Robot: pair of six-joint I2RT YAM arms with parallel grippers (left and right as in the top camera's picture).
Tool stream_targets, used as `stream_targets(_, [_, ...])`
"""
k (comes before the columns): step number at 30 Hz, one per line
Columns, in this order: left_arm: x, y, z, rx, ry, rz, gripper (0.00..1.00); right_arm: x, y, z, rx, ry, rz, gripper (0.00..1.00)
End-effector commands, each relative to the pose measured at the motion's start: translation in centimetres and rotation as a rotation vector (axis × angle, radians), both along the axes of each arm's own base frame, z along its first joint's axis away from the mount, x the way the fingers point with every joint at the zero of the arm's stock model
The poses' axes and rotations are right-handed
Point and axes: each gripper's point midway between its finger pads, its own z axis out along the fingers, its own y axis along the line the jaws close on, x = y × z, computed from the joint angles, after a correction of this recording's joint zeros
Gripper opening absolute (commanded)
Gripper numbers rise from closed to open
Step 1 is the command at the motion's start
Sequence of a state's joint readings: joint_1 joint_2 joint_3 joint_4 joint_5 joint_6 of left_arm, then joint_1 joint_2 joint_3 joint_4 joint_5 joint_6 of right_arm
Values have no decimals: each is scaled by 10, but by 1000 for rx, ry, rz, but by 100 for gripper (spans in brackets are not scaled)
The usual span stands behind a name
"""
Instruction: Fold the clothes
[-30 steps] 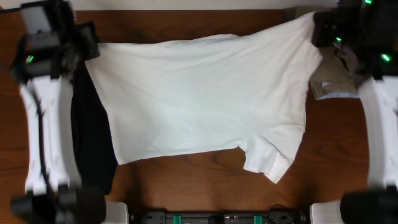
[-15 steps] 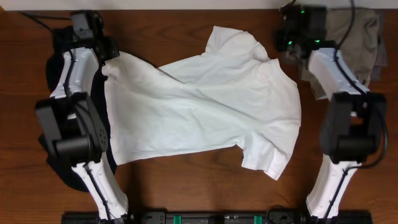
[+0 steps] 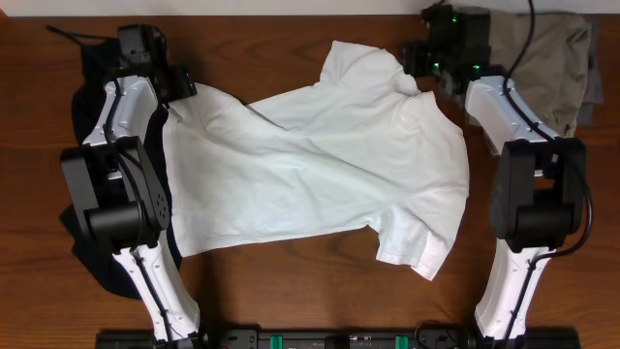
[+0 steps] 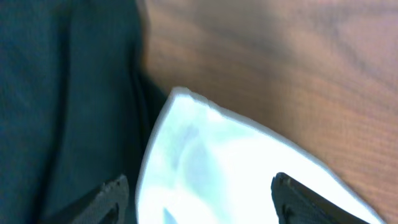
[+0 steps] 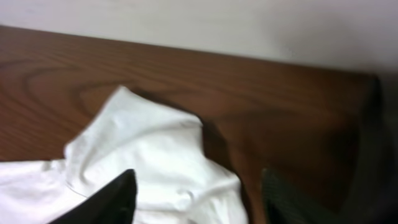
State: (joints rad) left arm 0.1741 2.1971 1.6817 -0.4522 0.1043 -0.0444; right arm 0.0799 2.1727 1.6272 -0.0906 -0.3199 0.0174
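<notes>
A white T-shirt lies spread and rumpled across the table, with one sleeve at the back and the other at the front right. My left gripper stands open over the shirt's back left corner. Its fingers straddle the cloth without pinching it. My right gripper is open at the back sleeve, with its fingertips in the air above the fabric.
A dark navy garment lies under the left arm and shows in the left wrist view as dark cloth. An olive garment is heaped at the back right corner. Bare wood shows along the front.
Both grippers opened and let go of the shirt. A second ago it was stretched wide between them; its far edge now rests slack on the table, and both arms reach to the back.
</notes>
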Motion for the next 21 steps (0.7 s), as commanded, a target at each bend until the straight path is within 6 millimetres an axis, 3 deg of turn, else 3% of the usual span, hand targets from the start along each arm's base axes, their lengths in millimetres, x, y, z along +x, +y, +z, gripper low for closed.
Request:
stream_targets(1, [-10,-15,5,-68,34,-40,80,3,12,-11,-17,-8,31,66])
stream_targets(6, [-35,-19,11,-85,119,-36,81,7,13,-11,-45,-33,58,68])
stream_targets(9, [-40,-20,18,-86,125,-35,81,10,17,-14,-54,-31,74,68])
stream_targets(21, [-46,-21,20,-89,145,-35,81,21,52,-74,-21,41,159,65])
